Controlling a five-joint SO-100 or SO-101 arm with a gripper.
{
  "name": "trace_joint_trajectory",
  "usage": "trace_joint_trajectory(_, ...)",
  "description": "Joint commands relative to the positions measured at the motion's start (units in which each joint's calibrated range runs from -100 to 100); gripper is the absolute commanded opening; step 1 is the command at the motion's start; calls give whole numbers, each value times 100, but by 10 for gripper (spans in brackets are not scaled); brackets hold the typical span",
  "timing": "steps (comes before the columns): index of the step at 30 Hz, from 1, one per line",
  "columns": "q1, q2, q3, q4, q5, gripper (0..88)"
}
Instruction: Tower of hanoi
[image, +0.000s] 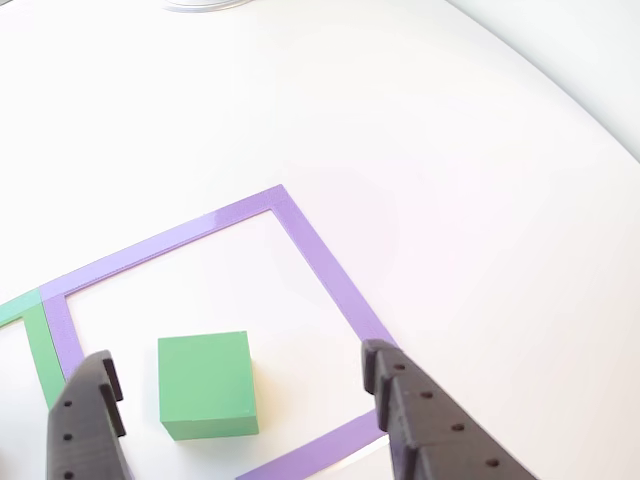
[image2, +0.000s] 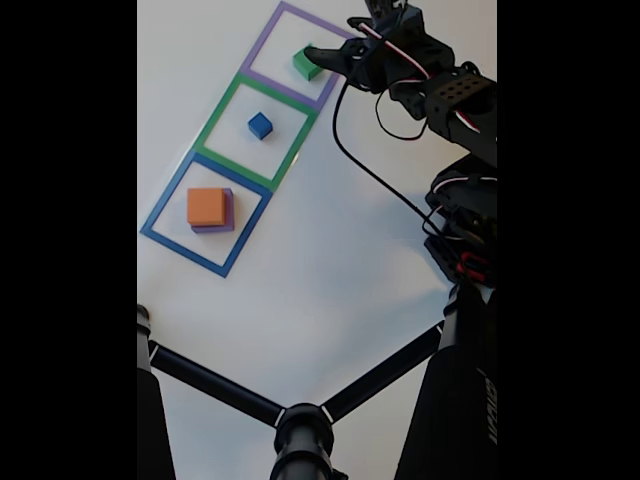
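In the fixed view, black tripod legs (image2: 300, 420) are seen nearest, at the bottom. Beyond them on the white desk (image2: 330, 260), three taped squares run in a row toward the far end. An orange block (image2: 206, 205), stacked on a purple block (image2: 228, 212), is held in the near blue square (image2: 160, 212). A small blue cube (image2: 260, 125) is seen in the middle green square (image2: 222, 110). A green cube (image2: 305, 64) lies in the far purple square (image2: 262, 45).

The arm (image2: 455, 100) is stretched from the right side toward the far square. The claw (image: 240, 385) is held wide apart, its two black fingers (image: 420, 420) set either side of the green cube (image: 205, 385) without touching it; nothing is gripped.
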Motion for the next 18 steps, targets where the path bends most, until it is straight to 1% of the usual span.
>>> trace_joint_trajectory(1,-96,396,347,-1109,54,294)
trace_joint_trajectory(4,-115,856,583,-1838,54,298)
trace_joint_trajectory(10,-182,2116,447,-3093,54,307)
trace_joint_trajectory(18,-250,3529,20,-4186,54,306)
